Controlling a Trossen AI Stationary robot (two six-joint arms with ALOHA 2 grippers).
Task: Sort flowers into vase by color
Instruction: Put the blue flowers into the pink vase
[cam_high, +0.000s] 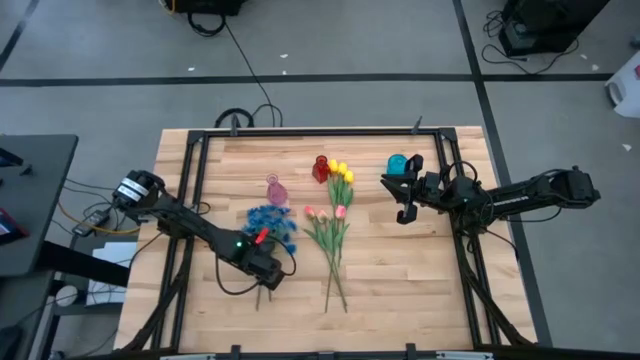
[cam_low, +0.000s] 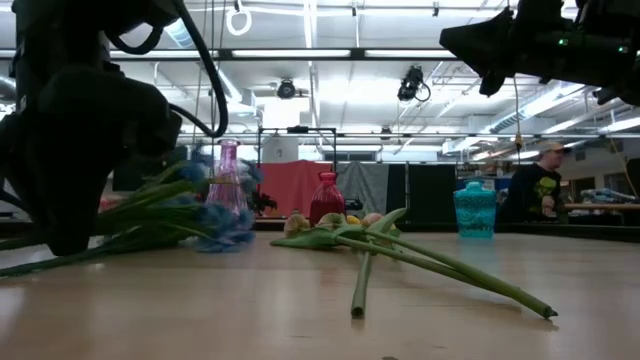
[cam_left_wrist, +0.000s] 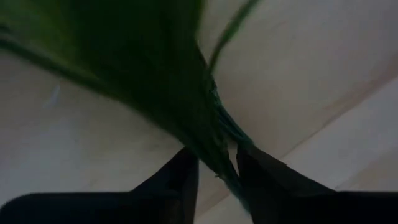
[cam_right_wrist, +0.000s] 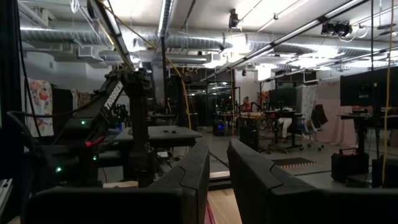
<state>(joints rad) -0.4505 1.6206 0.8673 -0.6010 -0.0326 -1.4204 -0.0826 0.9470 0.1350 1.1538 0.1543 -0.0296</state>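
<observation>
The blue flower bunch (cam_high: 270, 222) lies on the wooden table, its green stems running toward the near edge. My left gripper (cam_high: 263, 272) stands over those stems, pointing down, closing on them. Pink tulips (cam_high: 325, 213) and yellow tulips (cam_high: 342, 172) lie at mid-table with their long stems (cam_high: 335, 270) crossing toward the near edge. A pink glass vase (cam_high: 275, 190), a red vase (cam_high: 320, 168) and a teal vase (cam_high: 397, 163) stand upright behind them. My right gripper (cam_high: 405, 195) hangs above the table by the teal vase, slightly open and holding nothing. My left gripper is closing on the blue bunch's bundle of green stems (cam_left_wrist: 219, 149) between its two fingers (cam_left_wrist: 181, 175). It comes from above, pointing down, with the fingers across the stems. The stems and blossoms (cam_low: 220, 225) still lie along the table.
A black frame (cam_high: 300, 133) runs around the table top. Bare wood lies at the near edge and on the far left and right. In the low view a person (cam_low: 535, 185) sits in the room behind the table.
</observation>
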